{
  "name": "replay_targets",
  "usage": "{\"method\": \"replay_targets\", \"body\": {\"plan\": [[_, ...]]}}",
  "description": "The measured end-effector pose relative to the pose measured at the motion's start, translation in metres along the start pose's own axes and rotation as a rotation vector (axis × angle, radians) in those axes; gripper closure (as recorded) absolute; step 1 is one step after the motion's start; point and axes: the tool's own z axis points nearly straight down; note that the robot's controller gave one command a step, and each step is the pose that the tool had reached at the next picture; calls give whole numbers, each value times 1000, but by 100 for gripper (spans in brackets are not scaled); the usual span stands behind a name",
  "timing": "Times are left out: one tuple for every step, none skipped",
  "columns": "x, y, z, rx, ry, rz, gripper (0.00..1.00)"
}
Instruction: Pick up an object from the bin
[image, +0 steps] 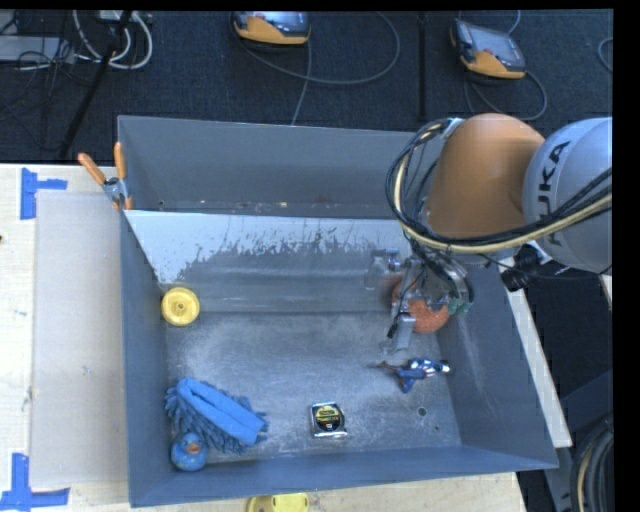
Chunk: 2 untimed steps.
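Right, the arm (560, 190) is reaching in from the right, its orange cover (480, 175) looming over the bin's (300, 170) far right corner. The gripper (404, 335) is hanging low over the right part of the floor, close to where the back wall is meeting the right wall. A rounded orange-red thing (431, 318) is sitting right against the gripper's right side, partly hidden by the wrist's cables. Whether it is being held or merely lying beside the gripper I cannot tell, and I cannot tell either whether the gripper is wide or narrow from this angle.

Just in front of the gripper, a small blue toy (416, 372) is lying on the floor, near it but not touching it.

The other things are lying well apart from the gripper:
- A tape measure (327, 419) with a yellow-and-black face is resting near the front wall, about the middle of the bin.
- A blue brush (216, 411) with shaggy bristles is lying in the front left corner.
- A small blue rubber duck (189, 455) is sitting against the brush's front edge, tucked into the corner.
- A yellow disc (180, 306) is lying alone at the left, close to the left wall and towards the back.

The middle of the floor is showing bare grey metal, scuffed and dusty.
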Motion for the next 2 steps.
{"method": "replay_targets", "body": {"plan": [[-1,0,-5,0,-8,0,0],[12,-51,69,0,-12,27,0]]}}
